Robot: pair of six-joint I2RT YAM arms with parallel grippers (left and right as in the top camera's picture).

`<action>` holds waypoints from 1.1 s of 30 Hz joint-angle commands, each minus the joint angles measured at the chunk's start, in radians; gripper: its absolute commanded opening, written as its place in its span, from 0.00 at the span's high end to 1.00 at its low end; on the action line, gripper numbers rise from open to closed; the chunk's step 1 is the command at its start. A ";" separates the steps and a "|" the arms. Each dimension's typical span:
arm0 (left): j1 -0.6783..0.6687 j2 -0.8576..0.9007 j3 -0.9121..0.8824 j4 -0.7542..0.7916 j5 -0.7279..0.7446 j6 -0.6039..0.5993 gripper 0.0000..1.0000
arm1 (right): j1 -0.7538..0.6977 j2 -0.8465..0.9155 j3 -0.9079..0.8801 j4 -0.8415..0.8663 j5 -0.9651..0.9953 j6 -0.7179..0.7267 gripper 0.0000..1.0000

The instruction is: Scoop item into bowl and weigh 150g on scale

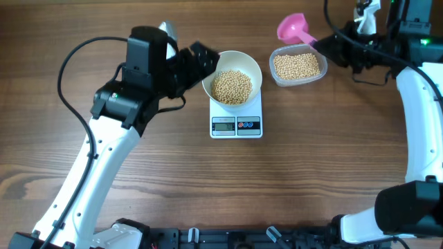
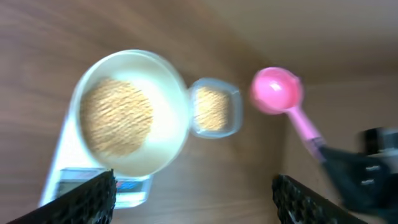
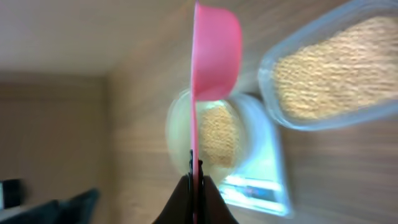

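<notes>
Beans (image 1: 231, 86) heap in the white bowl (image 1: 255, 69) on the scale (image 1: 236, 126) (display too small to read), so only checking or topping up seems left, right hand (image 3: 196, 177) clamped on the pink scoop (image 1: 294, 28) beside the tub (image 1: 323, 61), left hand (image 1: 201, 59) spread empty beside the bowl.

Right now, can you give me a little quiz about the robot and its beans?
1. True or false: the bowl sits on the scale.
2. What colour is the scoop? A) pink B) green C) blue
3. Which gripper is open, with nothing in it?

Key: 1 true; 2 A; 3 the left gripper.
</notes>
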 commanded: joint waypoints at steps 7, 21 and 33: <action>0.038 0.008 -0.003 -0.124 -0.217 0.180 0.00 | 0.014 -0.006 0.058 -0.110 0.407 -0.446 0.96; 0.038 0.008 -0.003 -0.141 -0.233 0.180 0.00 | 0.151 0.110 0.033 -0.133 0.554 -0.589 0.96; 0.038 0.008 -0.003 -0.140 -0.233 0.180 0.00 | 0.151 0.156 0.027 -0.104 0.596 -0.590 0.96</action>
